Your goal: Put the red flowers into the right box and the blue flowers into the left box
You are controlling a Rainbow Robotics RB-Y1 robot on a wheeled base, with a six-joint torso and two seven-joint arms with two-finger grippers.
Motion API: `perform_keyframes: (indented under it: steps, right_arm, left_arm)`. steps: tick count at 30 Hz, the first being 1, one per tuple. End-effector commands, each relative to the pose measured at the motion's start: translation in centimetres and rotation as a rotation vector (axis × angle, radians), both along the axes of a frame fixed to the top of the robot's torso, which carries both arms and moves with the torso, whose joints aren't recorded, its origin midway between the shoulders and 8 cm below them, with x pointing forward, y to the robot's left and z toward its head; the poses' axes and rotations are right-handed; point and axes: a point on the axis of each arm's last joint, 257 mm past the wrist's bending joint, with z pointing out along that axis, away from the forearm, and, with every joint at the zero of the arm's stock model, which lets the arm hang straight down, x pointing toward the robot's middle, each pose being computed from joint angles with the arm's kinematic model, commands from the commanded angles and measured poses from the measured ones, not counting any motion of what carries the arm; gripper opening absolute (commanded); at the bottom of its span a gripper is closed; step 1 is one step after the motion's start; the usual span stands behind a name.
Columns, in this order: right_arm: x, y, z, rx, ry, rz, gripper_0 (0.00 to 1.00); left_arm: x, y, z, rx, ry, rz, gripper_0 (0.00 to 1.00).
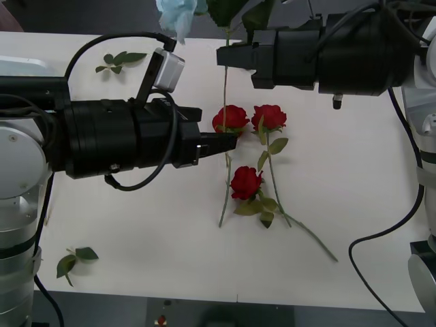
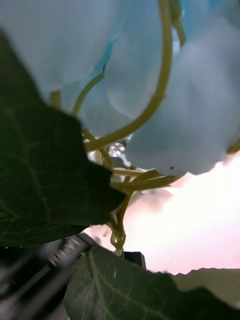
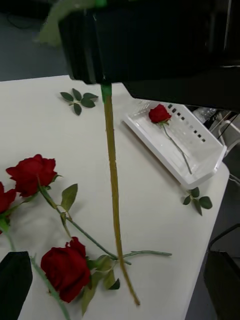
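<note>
Front view: right pincer [image 1: 221, 56] grips blue flower [image 1: 178, 15] (stem dangling).

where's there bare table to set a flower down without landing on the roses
Bare table lies to the right of the three red roses, and more in the front-left area between the left gripper and the leaf sprig. The middle is crowded: roses, crossed stems, and the blue hydrangea's stem hanging from the right gripper.

Even overhead light leaves soft shadows on the white table [image 1: 136, 238]; blue flowers [image 2: 190, 100] blur close up, beside blown-out glare.
</note>
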Motion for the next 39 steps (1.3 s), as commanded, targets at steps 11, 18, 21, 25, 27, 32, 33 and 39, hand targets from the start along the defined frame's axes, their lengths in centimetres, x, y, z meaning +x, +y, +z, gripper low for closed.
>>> perform_keyframes:
  steps: [11, 18, 21, 25, 27, 32, 33, 39]
  right_arm:
    - [-3.1, 2.1, 4.8, 0.118, -0.052, 0.11, 0.0]
    - [-3.6, 2.3, 5.2, 0.137, -0.036, 0.125, 0.0]
    - [-3.6, 2.3, 5.2, 0.137, -0.036, 0.125, 0.0]
    - [-3.6, 2.3, 5.2, 0.137, -0.036, 0.125, 0.0]
    - [-3.6, 2.3, 5.2, 0.137, -0.036, 0.125, 0.0]
    - [-3.6, 2.3, 5.2, 0.137, -0.036, 0.125, 0.0]
    - [-3.6, 2.3, 5.2, 0.137, -0.036, 0.125, 0.27]
    - [-3.6, 2.3, 5.2, 0.137, -0.036, 0.125, 1.0]
  left_arm:
    - [-0.2, -3.7, 3.5, -0.104, -0.002, -0.014, 0.45]
    - [0.5, -3.6, 3.6, -0.116, -0.002, 0.001, 0.0]
    - [0.7, -3.4, 3.5, -0.112, -0.006, 0.008, 0.0]
    - [0.9, -3.3, 3.4, -0.105, -0.01, 0.017, 0.0]
    - [1.0, -3.2, 3.4, -0.101, -0.013, 0.02, 0.0]
    - [1.1, -2.8, 3.3, -0.095, -0.016, 0.025, 0.0]
    - [1.2, -2.7, 3.4, -0.098, -0.02, 0.025, 0.0]
    - [1.2, -1.2, 3.6, -0.094, -0.012, 0.021, 0.0]
